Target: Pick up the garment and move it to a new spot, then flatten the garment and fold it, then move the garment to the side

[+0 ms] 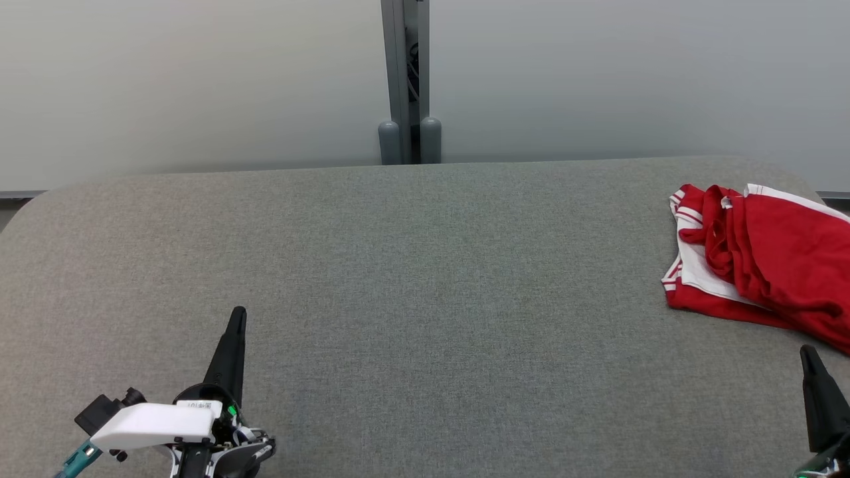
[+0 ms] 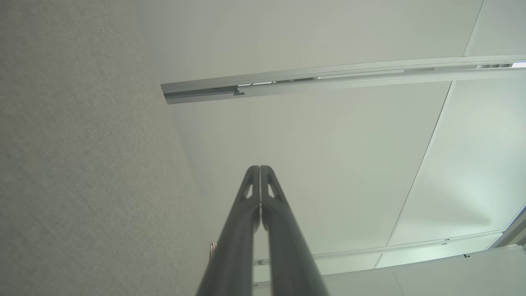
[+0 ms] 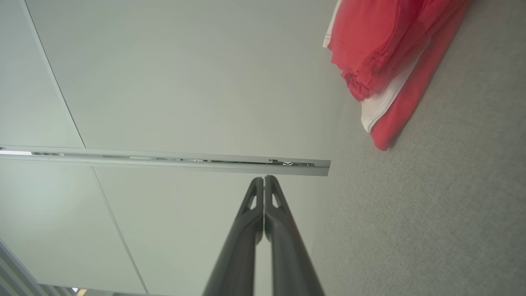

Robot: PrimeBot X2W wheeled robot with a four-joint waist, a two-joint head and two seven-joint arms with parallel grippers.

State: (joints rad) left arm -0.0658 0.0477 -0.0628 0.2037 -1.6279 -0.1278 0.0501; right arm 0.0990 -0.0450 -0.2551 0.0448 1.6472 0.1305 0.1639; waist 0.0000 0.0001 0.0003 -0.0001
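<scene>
A red garment [image 1: 764,259] with white trim lies bunched at the far right of the grey table [image 1: 412,279], partly cut off by the frame edge. In the right wrist view the garment [image 3: 382,53] sits at the upper right on the grey cloth surface. My left gripper [image 1: 237,313] rests at the lower left of the table, shut with nothing in it, far from the garment. Its fingertips [image 2: 260,167] press together. My right gripper [image 1: 807,350] stands at the lower right, just below the garment's near edge, shut and empty, tips [image 3: 264,178] touching.
A pale partition wall [image 1: 199,79] runs behind the table, with a grey post [image 1: 406,79] at its middle. The table's rounded far corners show at left and right. Grey cloth stretches between the two grippers.
</scene>
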